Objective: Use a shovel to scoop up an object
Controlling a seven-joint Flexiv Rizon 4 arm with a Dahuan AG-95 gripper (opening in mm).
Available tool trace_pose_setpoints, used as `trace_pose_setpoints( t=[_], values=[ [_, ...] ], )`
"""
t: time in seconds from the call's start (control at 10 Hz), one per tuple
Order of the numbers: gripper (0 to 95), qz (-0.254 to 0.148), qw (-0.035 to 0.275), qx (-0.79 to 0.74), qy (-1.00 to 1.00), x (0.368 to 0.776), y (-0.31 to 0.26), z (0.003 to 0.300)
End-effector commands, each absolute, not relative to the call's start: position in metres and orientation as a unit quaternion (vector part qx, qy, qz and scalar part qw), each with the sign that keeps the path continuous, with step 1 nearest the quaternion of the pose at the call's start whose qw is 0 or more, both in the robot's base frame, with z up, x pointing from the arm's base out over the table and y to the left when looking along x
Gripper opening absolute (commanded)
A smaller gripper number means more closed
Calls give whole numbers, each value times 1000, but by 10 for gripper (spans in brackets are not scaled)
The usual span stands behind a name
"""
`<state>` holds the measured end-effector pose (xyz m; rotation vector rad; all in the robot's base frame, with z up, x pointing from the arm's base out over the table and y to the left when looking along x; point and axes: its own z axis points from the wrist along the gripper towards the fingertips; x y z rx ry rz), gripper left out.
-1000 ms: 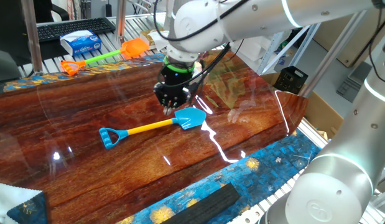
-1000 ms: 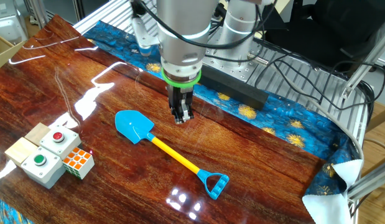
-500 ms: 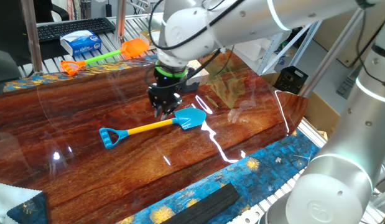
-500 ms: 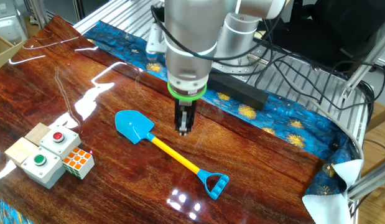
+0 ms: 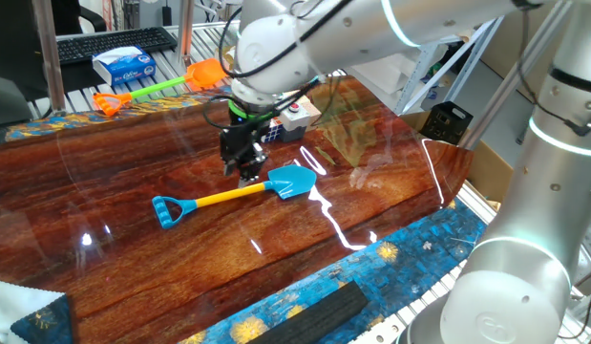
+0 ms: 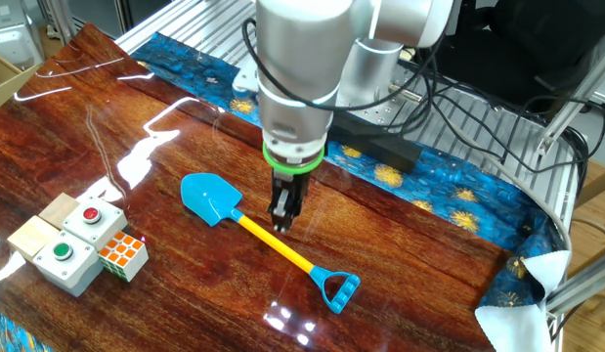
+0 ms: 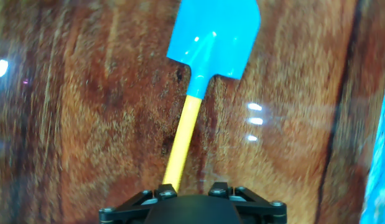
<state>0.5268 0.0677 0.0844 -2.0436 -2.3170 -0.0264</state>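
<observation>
Orange-bladed toy shovel on far table edge; tissue pack behind it; two button boxes side by side.

Single white arm, reaching in from above, last link near vertical, wrist ringed by green band. End effector black, pointing straight down, fingertips low over counter, contact not discernible. Fingers close together, narrow gap; open or closed not discernible. In hand view only finger bases visible at bottom edge. Nothing seen clamped between fingers.
</observation>
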Motion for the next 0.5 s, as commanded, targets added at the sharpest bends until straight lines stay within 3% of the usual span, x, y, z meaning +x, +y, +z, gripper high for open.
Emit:
trace_pose_setpoints(
  t=[0.1,0.5],
  values=[
    [380,-8,25,-696,-718,538,72,77],
    [380,-7,25,-704,-710,543,72,75]
  ],
)
